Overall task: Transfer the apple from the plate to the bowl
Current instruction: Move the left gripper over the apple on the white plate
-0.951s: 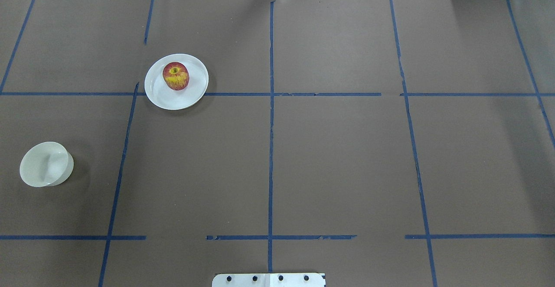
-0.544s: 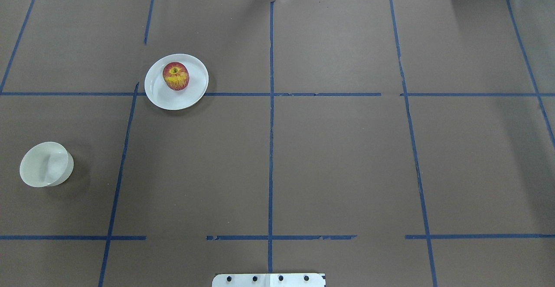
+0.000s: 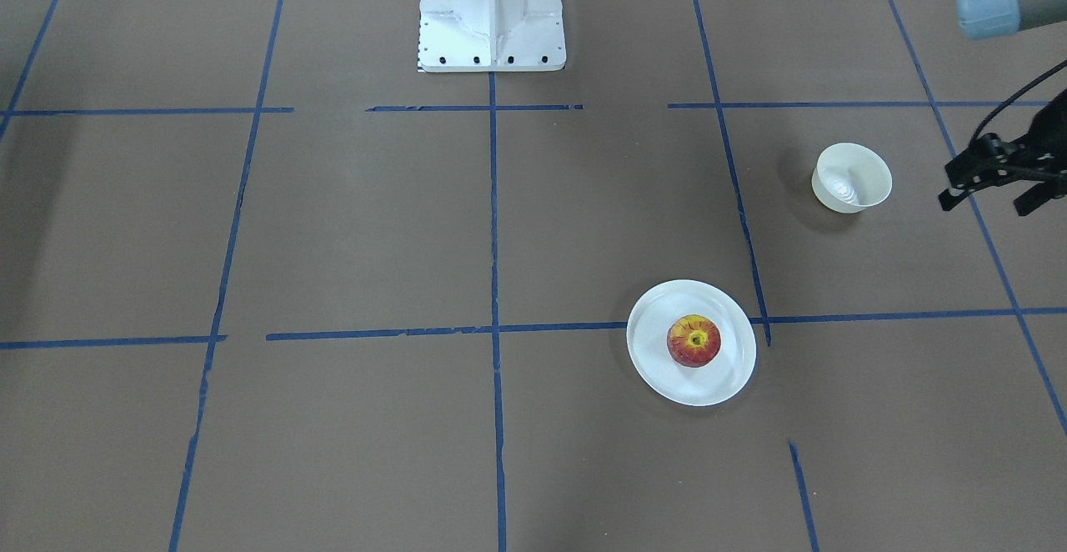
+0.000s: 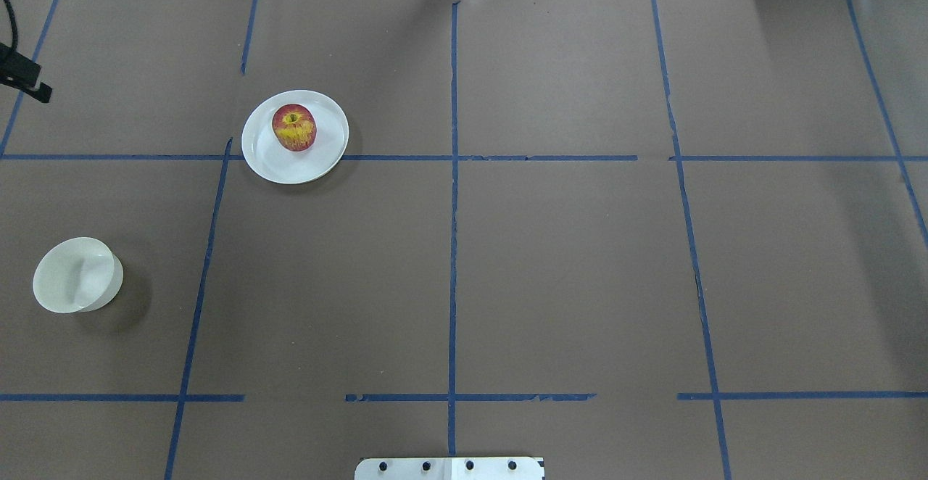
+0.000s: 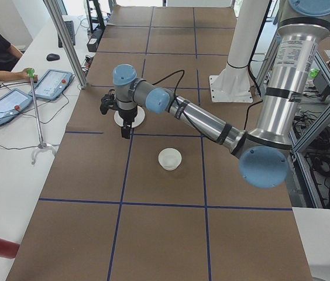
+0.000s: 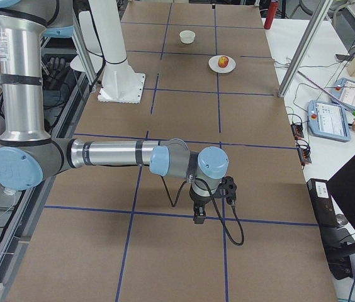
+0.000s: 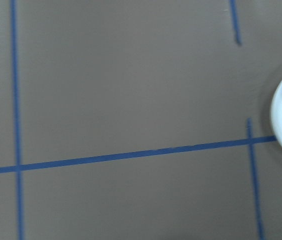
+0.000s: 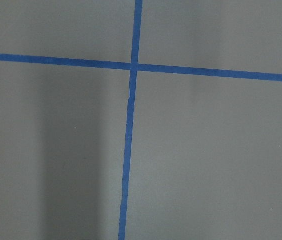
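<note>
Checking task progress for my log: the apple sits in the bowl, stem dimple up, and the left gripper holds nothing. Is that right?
Not quite. The apple sits on the plate, not in the bowl, which is empty; the overhead exterior view shows it. The rest stands: stem dimple up, and the left gripper holds nothing.
</note>
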Controlling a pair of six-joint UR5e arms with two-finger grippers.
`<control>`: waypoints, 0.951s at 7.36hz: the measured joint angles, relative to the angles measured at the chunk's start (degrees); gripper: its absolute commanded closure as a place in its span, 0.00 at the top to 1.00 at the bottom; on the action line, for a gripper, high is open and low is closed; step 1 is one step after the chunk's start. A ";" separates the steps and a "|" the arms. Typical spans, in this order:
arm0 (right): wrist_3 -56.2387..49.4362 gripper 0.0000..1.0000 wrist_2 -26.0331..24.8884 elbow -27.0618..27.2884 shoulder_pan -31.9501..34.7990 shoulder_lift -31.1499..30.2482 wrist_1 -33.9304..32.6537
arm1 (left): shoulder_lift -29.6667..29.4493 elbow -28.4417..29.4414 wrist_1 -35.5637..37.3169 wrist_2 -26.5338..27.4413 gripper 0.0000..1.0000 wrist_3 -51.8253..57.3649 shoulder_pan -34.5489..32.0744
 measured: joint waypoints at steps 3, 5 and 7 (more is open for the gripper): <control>0.00 1.00 0.00 0.00 0.00 0.00 0.00 | -11.51 7.77 1.11 1.50 1.00 -15.00 10.25; 0.00 1.00 0.00 0.00 0.00 0.00 0.00 | -17.38 14.18 0.51 3.72 1.00 -19.50 14.00; 0.00 1.00 0.00 0.00 0.00 0.00 0.00 | -22.16 21.91 -3.85 4.39 1.00 -22.77 15.70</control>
